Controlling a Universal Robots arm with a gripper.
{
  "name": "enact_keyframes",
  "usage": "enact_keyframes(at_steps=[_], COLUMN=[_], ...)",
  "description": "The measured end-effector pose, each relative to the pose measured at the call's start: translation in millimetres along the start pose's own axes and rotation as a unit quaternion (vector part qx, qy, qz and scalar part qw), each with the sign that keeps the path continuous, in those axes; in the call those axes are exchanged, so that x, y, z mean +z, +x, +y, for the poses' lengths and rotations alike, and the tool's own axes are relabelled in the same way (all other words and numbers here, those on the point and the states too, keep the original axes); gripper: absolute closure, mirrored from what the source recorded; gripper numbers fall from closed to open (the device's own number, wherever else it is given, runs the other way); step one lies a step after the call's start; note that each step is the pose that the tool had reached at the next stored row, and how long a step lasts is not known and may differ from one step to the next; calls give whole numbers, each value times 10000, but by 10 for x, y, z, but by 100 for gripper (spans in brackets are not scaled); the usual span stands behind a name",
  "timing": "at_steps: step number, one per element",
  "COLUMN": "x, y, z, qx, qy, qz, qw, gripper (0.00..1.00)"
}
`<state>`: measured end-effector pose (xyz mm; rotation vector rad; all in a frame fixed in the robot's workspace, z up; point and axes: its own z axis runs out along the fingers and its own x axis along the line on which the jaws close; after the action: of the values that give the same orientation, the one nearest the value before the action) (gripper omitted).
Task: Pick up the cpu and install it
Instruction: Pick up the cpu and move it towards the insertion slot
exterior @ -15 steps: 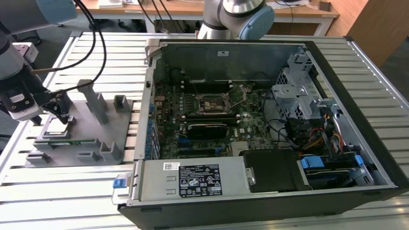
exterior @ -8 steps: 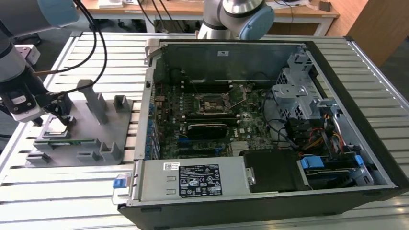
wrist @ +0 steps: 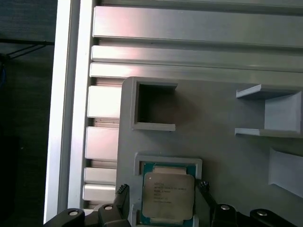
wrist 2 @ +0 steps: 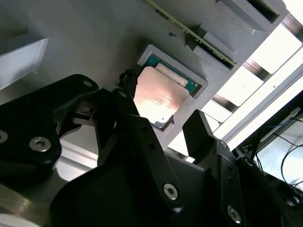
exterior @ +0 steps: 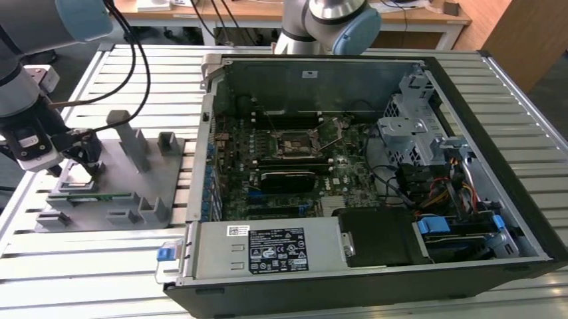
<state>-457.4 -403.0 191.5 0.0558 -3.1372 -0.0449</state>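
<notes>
1. Work surface. A slatted metal table [exterior: 533,100] carries the whole setup. I operate one arm, which stands at the exterior view's left.

2. Target assembly. An open computer case [exterior: 461,86] lies on the table with its motherboard exposed. The socket [exterior: 297,143] sits near the middle of the board, well apart from the gripper.

3. Parts fixture. A grey moulded fixture [exterior: 124,159] lies beside the case, on the exterior view's left. A green memory stick [exterior: 89,195] lies along its near edge.

4. Tool. The gripper [exterior: 84,163] hangs low over the fixture. Its jaws are spread. In the first wrist view the two black fingers [wrist: 120,193] stand one on each side of the cpu pocket. I cannot tell whether either pad touches the chip.

5. Task part. The cpu [wrist: 168,194] lies flat in its recessed pocket, metal lid up, with a green edge showing around it. Key relation: the chip sits directly between the spread fingers, centred on the gripper axis. It is close to square, so I judge no long axis to align to.

6. Markings. The cpu lid carries several lines of fine print. A black-and-white label [exterior: 277,251] is fixed to the power supply housing. I do not transcribe either.
</notes>
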Motion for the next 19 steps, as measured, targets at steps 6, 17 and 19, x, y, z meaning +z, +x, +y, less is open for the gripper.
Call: enact_keyframes(at_steps=[6, 17, 19], x=[42, 69, 70], y=[-4, -15, -18], z=[-1, 0, 1], qx=[8, 8, 8], qy=[0, 1, 1], qz=[-2, 0, -1], qw=[10000, 10000, 10000], gripper=[34, 42, 46])
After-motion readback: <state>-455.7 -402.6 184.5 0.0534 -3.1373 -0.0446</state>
